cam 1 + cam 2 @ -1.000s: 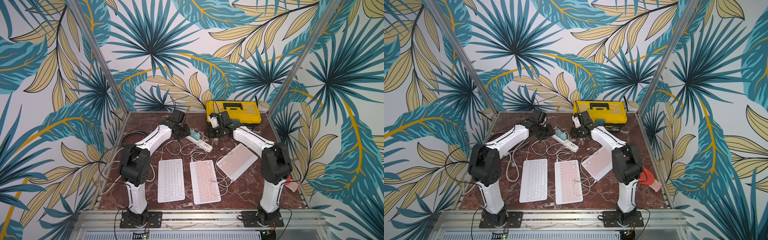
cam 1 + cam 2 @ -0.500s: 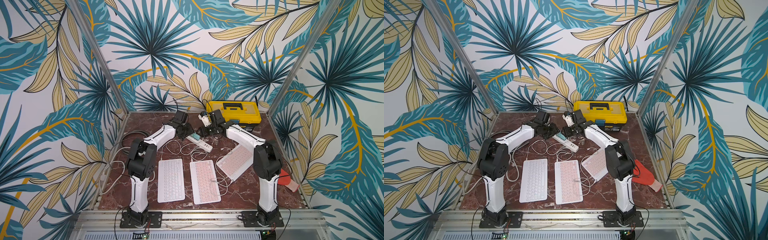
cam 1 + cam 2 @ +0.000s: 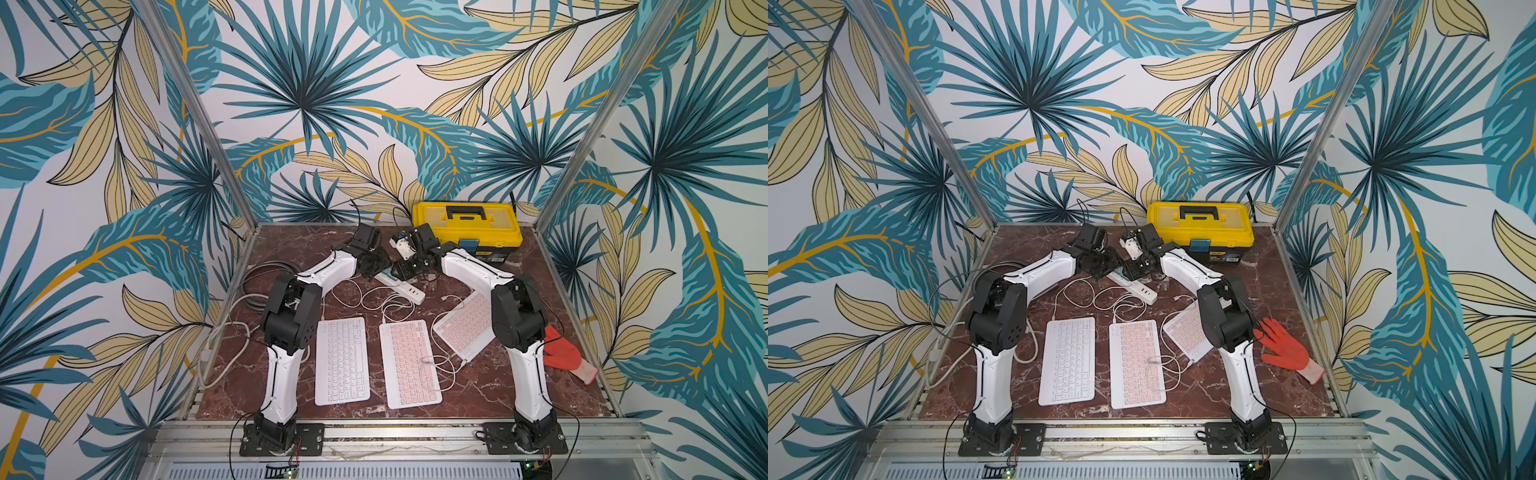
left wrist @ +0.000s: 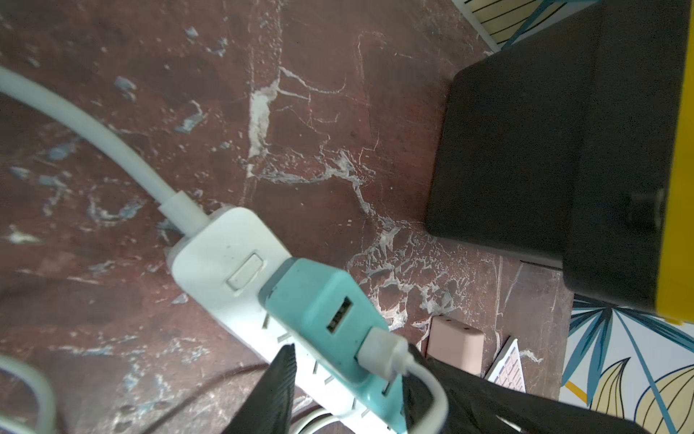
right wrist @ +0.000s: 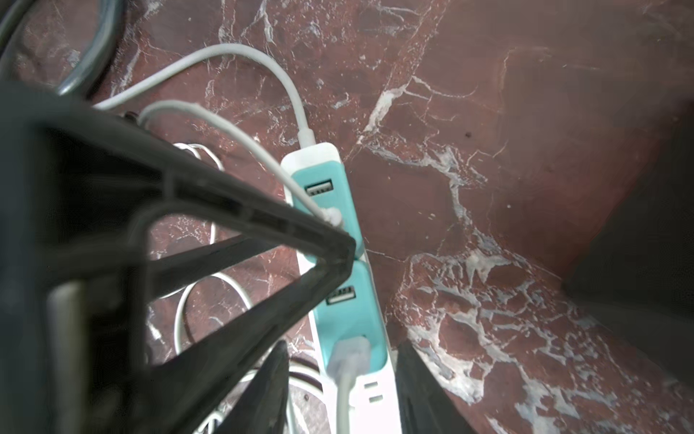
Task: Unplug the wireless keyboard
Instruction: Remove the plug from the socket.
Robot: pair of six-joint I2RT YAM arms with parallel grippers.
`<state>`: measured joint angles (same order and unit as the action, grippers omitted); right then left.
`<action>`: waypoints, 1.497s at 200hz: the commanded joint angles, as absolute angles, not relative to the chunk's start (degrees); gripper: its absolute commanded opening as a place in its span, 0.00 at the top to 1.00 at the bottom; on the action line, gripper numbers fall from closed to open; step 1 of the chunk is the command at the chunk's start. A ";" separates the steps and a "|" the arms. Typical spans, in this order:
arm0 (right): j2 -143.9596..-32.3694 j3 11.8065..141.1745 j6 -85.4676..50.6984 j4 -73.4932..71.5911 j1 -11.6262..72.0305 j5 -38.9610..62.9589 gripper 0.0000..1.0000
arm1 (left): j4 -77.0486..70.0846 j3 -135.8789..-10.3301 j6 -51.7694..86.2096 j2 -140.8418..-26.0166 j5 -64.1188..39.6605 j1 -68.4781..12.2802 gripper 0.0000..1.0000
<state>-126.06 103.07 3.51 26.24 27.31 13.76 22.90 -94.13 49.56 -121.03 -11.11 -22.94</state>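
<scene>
Far back, closed yellow toolbox.

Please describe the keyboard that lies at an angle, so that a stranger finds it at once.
From the yellow toolbox at the back of the marble table, come forward to three keyboards. It is the pink-keyed one nearest the orange glove. The white keyboard and the other pink keyboard lie straight side by side; this one is turned askew.
</scene>
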 commanded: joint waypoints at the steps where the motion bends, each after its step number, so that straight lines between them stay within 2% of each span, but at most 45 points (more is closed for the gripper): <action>1: -128.31 105.47 4.90 28.21 27.41 13.87 0.53 | 22.87 -92.22 49.45 -118.90 -7.06 -22.67 0.59; 74: -130.47 106.88 4.33 27.51 27.36 14.94 0.61 | 22.33 -88.37 50.56 -115.42 -6.90 -22.19 0.58; 126: -131.15 106.35 3.56 26.46 27.43 14.66 0.69 | 22.16 -86.57 49.14 -109.82 -7.56 -22.20 0.50; 145: -131.25 106.08 3.44 26.10 27.45 14.68 0.72 | 22.13 -86.48 49.00 -109.40 -7.45 -21.99 0.50; 193: -130.27 105.06 5.03 25.28 28.23 12.02 0.74 | 22.15 -86.04 51.77 -112.83 -7.93 -21.95 0.60; 299: -129.83 104.30 4.31 25.19 29.57 11.31 0.74 | 19.34 -87.11 59.78 -121.00 -4.34 -21.55 0.68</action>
<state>-129.56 105.67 4.97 25.17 28.60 11.81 21.15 -86.72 57.82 -120.11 -6.35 -21.98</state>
